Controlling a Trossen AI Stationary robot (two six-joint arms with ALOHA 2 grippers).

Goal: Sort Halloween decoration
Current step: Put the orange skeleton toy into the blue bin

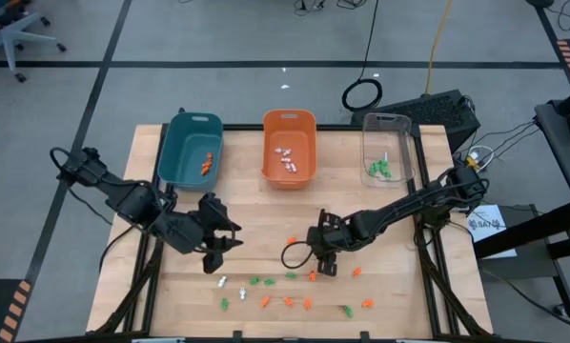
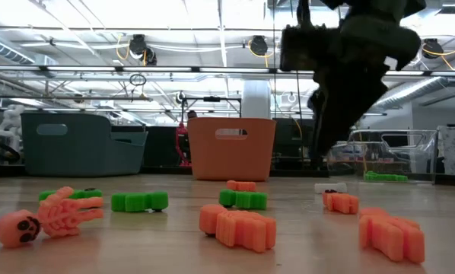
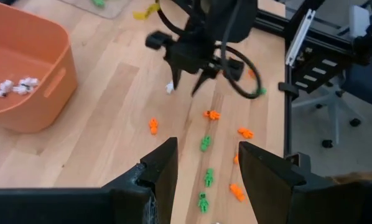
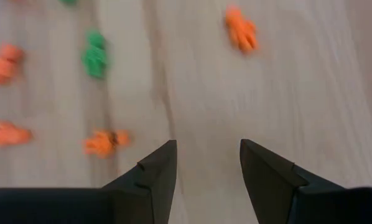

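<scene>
The Halloween decoration (image 1: 287, 301) is seen mostly as a loose scatter of small orange, green and white trinkets on the bare wood near the front edge of the tabletop (image 1: 123, 238), with a few more lying a little farther in, around the middle. Part of the sorting can be judged as done: a couple of orange pieces are held in the teal bin (image 1: 175, 157) toward the back left corner, a cluster of white pieces lies in the orange bin (image 1: 271, 162) at the middle of the back edge, and some green pieces are gathered in the clear bin (image 1: 404, 143) toward the back right corner. Well over a dozen trinkets are still left on the tabletop, so the work is judged to be only partly through. The right claw (image 4: 206, 163) is held just above the wood at the scatter's back fringe, its fingers apart and nothing between them; orange and green pieces are seen near it but none is touched. The left claw (image 3: 204, 165) is poised left of the middle, above the near rows, with its fingers likewise apart and empty. No trinket is carried by either arm.
</scene>
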